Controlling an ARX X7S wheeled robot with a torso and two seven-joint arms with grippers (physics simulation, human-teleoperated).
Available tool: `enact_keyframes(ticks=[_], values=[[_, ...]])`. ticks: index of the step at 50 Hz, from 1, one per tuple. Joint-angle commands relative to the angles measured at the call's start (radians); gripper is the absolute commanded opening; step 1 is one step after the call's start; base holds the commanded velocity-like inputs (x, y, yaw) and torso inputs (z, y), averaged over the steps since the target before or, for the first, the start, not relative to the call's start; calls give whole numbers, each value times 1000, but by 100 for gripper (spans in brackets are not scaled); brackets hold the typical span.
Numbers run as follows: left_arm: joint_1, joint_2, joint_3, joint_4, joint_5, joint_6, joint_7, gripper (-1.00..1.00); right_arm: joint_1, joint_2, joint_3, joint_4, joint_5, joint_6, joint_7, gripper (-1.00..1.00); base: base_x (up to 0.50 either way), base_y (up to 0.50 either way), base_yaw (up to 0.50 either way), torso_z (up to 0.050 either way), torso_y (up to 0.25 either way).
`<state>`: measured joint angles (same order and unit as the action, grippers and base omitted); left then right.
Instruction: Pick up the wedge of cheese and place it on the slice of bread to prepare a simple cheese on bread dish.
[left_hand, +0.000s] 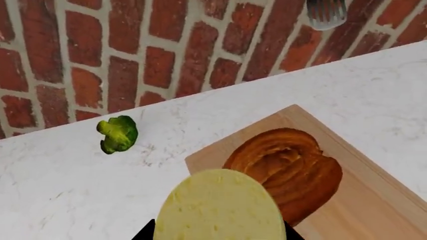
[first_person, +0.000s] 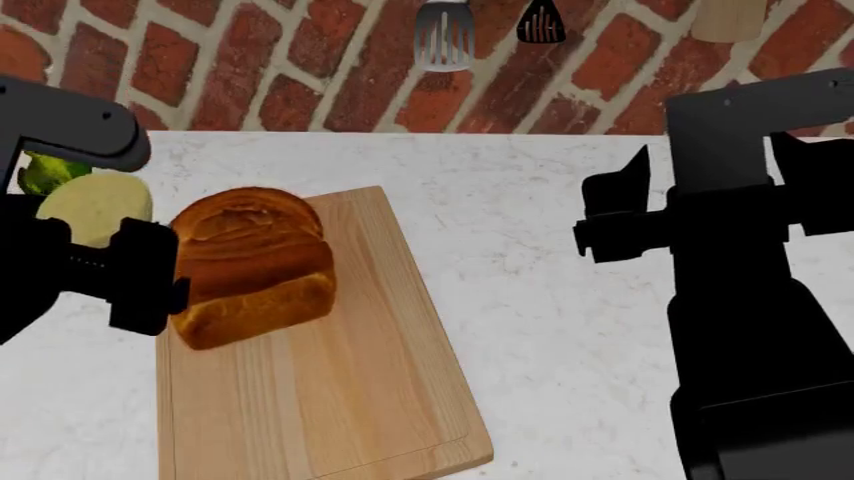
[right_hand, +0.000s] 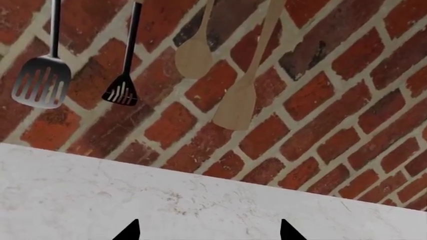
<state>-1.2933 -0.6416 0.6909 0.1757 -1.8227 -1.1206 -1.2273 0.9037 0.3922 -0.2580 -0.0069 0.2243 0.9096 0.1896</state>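
A: What takes up most of the scene?

B: A red brick wall (first_person: 307, 70) rises behind a white marble counter (first_person: 574, 330). On the counter lies a light wooden cutting board (first_person: 334, 400), running from the head view's centre down toward six o'clock.

A: And what sits on the board?

B: The slice of bread (first_person: 254, 265) rests on the board's far-left part, at roughly nine o'clock from the view's middle, its domed brown crust up.

A: Where is the wedge of cheese?

B: The wedge of cheese (first_person: 96, 207) sits at about ten o'clock from the bread, lifted off the counter. The left gripper (left_hand: 220, 231) is clamped on it; in the left wrist view the pale yellow disc fills the space between the dark fingertips, partly overlapping the bread beyond it.

A: The other arm?

B: The right gripper (right_hand: 209, 231) hangs at three o'clock over bare counter, its two tips spread apart and holding nothing.

A: Anything smaller?

B: A broccoli floret (left_hand: 118, 133) lies on the counter close to the wall, left of the board. A metal slotted spatula (right_hand: 41, 80), a black spatula (right_hand: 121, 91) and two wooden spoons (right_hand: 235, 105) hang on the bricks.
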Motion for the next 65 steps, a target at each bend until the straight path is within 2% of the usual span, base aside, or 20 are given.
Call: enact_keyframes(ticks=[1,12,21,32,38,49,65], values=[[-43,21,-1,-15,13,7,31,-100,-2,-9,4,10,-12,-10,-10,100,0,0,0,0,0],[-149,104,26,-150,128,1,145,-100,2,-7,2,9,-9,-7,-13,100,0,0,0,0,0],[-170,147,58,-218,207,15,234,-100,-1,-6,2,6,-6,-6,-12,100,0,0,0,0,1],[-222,236,146,-448,373,54,442,-100,0,-4,-2,7,-5,-9,-12,100,0,0,0,0,0],[-259,269,170,-534,415,65,504,-100,0,-3,-6,13,-4,-13,-15,100,0,0,0,0,0],[-274,319,215,-618,458,70,568,-100,0,-2,-7,16,-4,-17,-13,100,0,0,0,0,1],[-248,325,213,-621,454,91,579,-100,-1,-1,-8,10,2,-8,-12,100,0,0,0,0,1]])
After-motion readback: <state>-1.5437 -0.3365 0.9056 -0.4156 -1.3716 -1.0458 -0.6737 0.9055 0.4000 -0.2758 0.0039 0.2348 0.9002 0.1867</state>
